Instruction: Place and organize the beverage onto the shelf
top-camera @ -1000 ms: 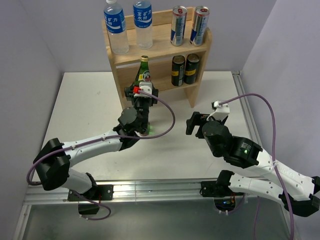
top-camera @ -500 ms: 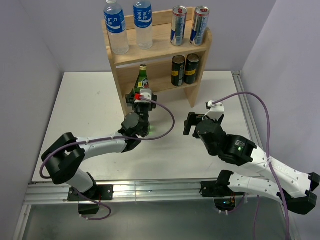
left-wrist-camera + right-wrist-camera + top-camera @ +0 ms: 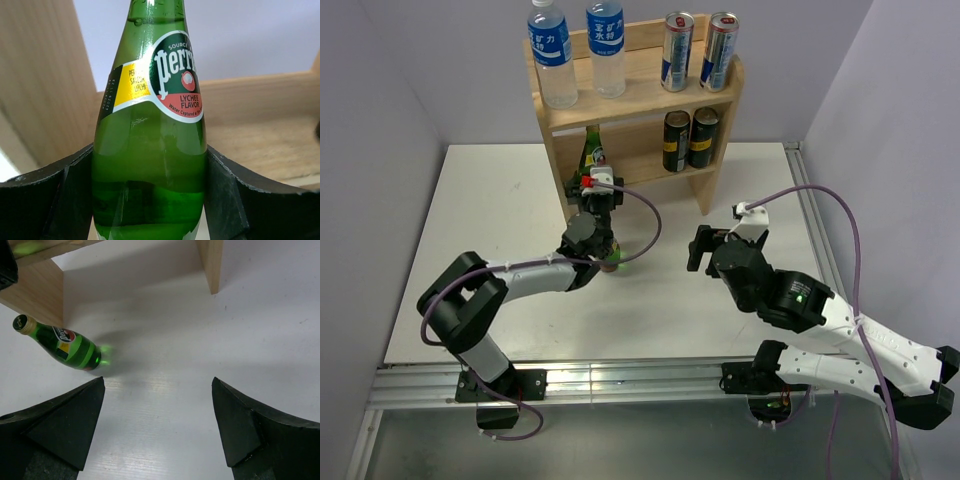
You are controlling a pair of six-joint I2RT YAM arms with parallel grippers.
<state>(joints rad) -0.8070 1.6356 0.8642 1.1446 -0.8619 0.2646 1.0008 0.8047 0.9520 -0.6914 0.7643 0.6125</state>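
A green Perrier bottle (image 3: 150, 125) stands upright between the black fingers (image 3: 227, 200) of my left gripper (image 3: 150, 200), which is shut on its lower body. In the top view this bottle (image 3: 592, 148) is at the left end of the lower tier of the light-wood shelf (image 3: 640, 85), with the left gripper (image 3: 592, 172) just in front. A second green bottle (image 3: 62, 346) is on the table near the shelf's side panel (image 3: 35, 295), its cap towards the panel; the left arm mostly hides it (image 3: 610, 266) from above. My right gripper (image 3: 157, 410) hangs open over bare table.
Two water bottles (image 3: 553, 55) and two silver cans (image 3: 676, 50) stand on the top tier. Two dark cans (image 3: 688, 140) fill the right of the lower tier. The white table (image 3: 490, 200) has walls left, right and behind, and a metal rail (image 3: 620, 380) at its near edge.
My left arm has reached forward and left, carrying the Perrier bottle further in at the lower tier's left end. The right arm shifted slightly left early on, then stayed still.
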